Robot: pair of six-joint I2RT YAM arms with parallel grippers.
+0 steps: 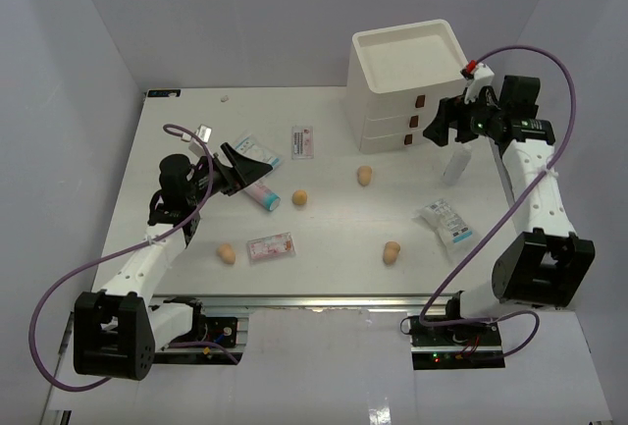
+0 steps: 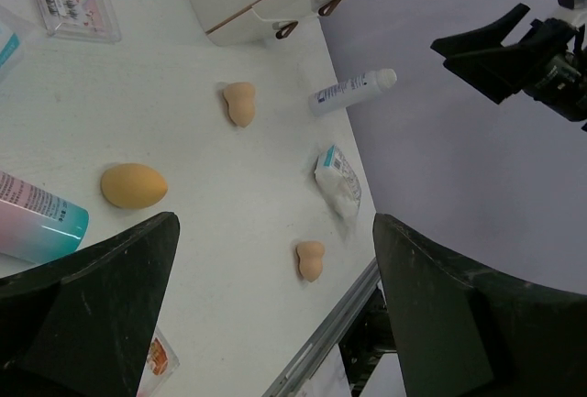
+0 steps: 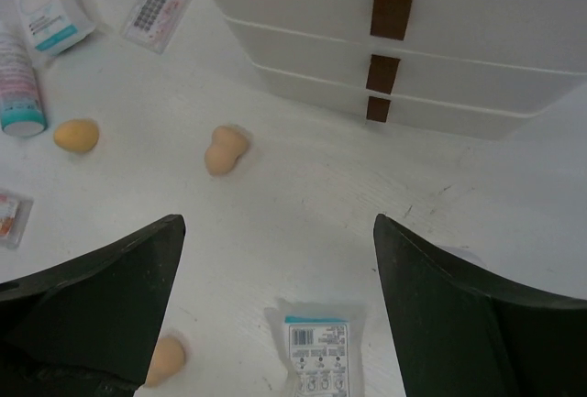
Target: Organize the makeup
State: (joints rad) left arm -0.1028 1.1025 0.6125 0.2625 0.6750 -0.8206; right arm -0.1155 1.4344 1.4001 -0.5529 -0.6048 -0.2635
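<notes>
Four tan sponges lie on the white table (image 1: 300, 196), (image 1: 364, 176), (image 1: 227, 253), (image 1: 392, 252). Pink-and-white sachets lie at the back (image 1: 305, 141) and the front (image 1: 271, 246). A pink tube with a teal cap (image 1: 262, 195) lies just below my left gripper (image 1: 245, 165), which is open, empty and held above the table. One clear packet (image 1: 257, 150) is partly hidden behind it; another (image 1: 446, 222) lies at the right. My right gripper (image 1: 437, 126) is open and empty beside the drawer box, above the table. Its jaws (image 3: 278, 223) hold nothing.
The white three-drawer box (image 1: 407, 81) with brown handles (image 3: 393, 10) stands at the back right, drawers shut. A white tube (image 1: 454, 165) lies below the right gripper, next to the box. The left wrist view shows the table's front rail (image 2: 339, 319).
</notes>
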